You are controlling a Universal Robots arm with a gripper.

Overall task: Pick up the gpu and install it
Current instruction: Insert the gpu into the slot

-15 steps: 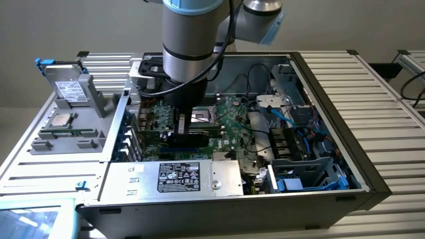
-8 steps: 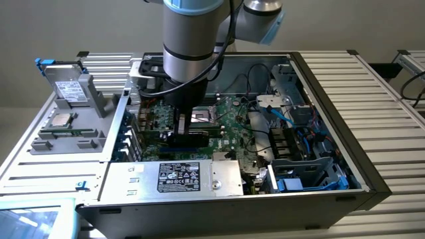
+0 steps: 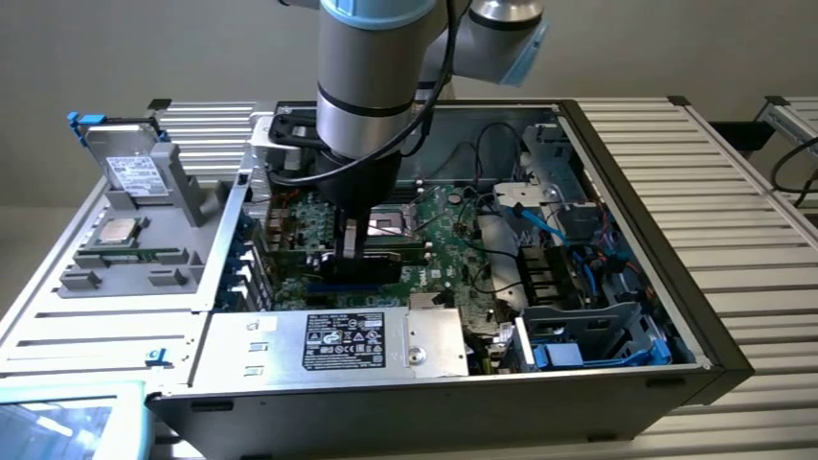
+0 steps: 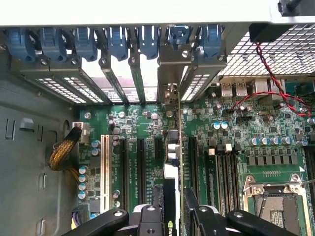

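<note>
Item 1 — black label on the silver power-supply box, near side of the case: white print and certification marks, none legible. Item 2 — small green logo mark on the gpu in my gripper; the start of "NVIDIA" readable beside it.

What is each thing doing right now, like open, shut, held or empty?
computer case: open, side cover off
gpu: upright on its edge over the motherboard
pincer: opening around the gpu
CPU socket: bare, no cooler on it
</note>
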